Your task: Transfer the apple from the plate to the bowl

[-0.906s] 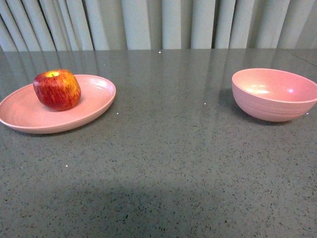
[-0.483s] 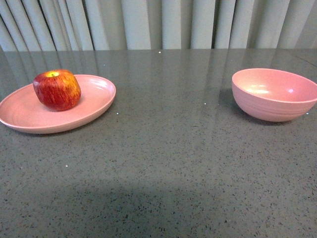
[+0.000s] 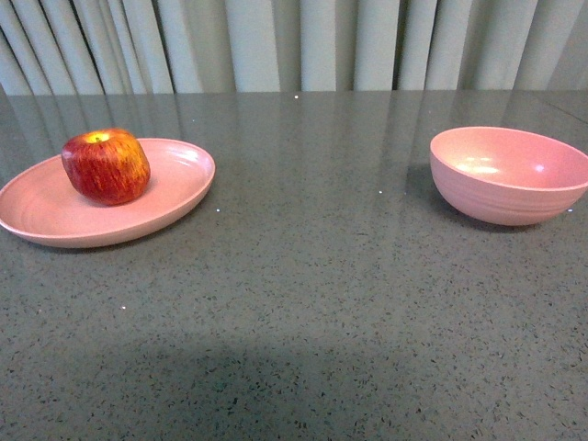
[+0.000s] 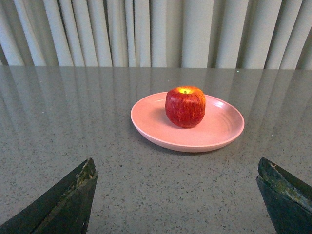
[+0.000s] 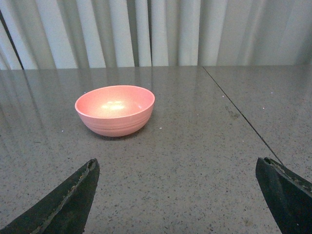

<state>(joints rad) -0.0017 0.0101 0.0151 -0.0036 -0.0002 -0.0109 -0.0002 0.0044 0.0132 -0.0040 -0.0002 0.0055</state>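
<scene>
One apple rests on plate; left claw and right claw gape wide

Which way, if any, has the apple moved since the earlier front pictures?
No, it has not moved. The apple sits at the same spot on the plate, and its gap to the bowl is unchanged in the front view.
</scene>
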